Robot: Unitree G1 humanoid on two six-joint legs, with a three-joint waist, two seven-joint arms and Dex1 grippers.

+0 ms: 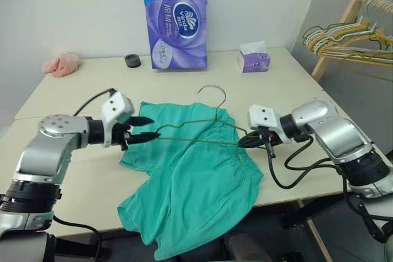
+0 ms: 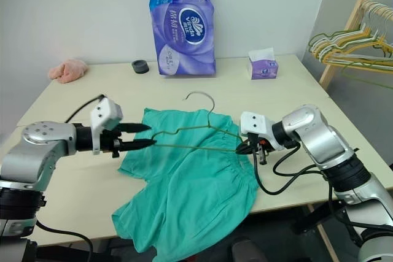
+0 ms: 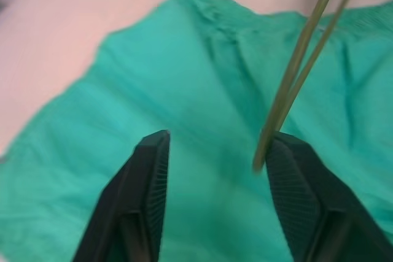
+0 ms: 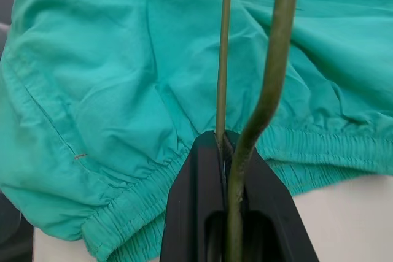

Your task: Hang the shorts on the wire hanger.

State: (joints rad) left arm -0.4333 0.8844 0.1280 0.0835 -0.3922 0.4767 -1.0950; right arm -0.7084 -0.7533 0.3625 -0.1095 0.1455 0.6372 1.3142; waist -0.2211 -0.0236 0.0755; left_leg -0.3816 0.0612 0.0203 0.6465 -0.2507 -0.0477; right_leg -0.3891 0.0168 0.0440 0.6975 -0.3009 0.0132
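Pink rag (image 1: 62, 64): far left corner of the table (image 1: 73, 170), crumpled.
Black roll (image 1: 132, 61): near the wall, right of the rag.
Left gripper (image 1: 149, 127): above the table's left half, fingers apart; the left tip of the wire hanger (image 1: 206, 128) sits between them against one finger (image 3: 307, 200), not clamped.
Tissue pack (image 1: 175, 19): purple, upright against the wall.
Shorts (image 1: 190, 182): teal, spread flat at table centre, one leg draping over the near edge.
Wire hanger: held above the upper part of the shorts, hook (image 1: 212, 93) pointing toward the wall.
Tissue box (image 1: 254, 58): small, purple, right of the pack.
Right gripper (image 1: 245, 142): fingers together, clamped on the hanger's right corner, at the shorts' waistband.
Hanger bunch (image 1: 344, 38): on a wooden rack, far right.
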